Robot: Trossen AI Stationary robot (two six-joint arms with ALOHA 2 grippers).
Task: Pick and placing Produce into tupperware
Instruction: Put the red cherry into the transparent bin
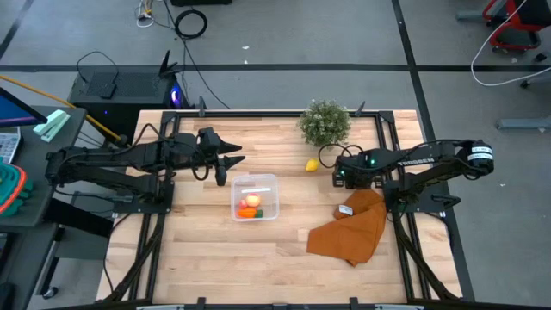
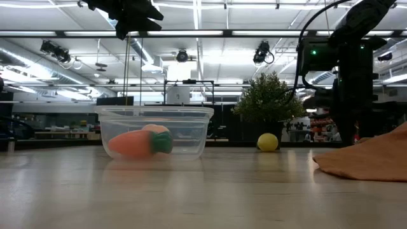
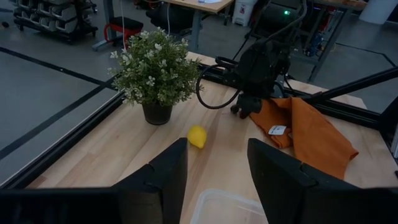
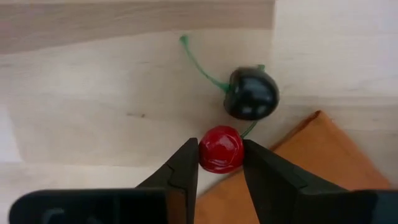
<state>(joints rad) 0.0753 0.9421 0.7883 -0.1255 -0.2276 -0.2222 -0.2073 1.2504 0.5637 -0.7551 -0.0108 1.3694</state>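
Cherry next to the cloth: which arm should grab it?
Right. The right gripper already has its fingers either side of the red cherry at the cloth edge. The left gripper sits open near the tupperware, away from it.

Carrot (image 1: 250,212) and apple (image 1: 252,201) inside tupperware (image 1: 272,185); lemon (image 1: 312,165) between tupperware and plant (image 1: 325,122).

Carrot (image 1: 251,213), apple (image 1: 252,201) inside tupperware (image 1: 269,183)

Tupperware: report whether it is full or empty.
Partly filled. The tupperware holds a carrot and an apple; the lemon lies outside on the table.
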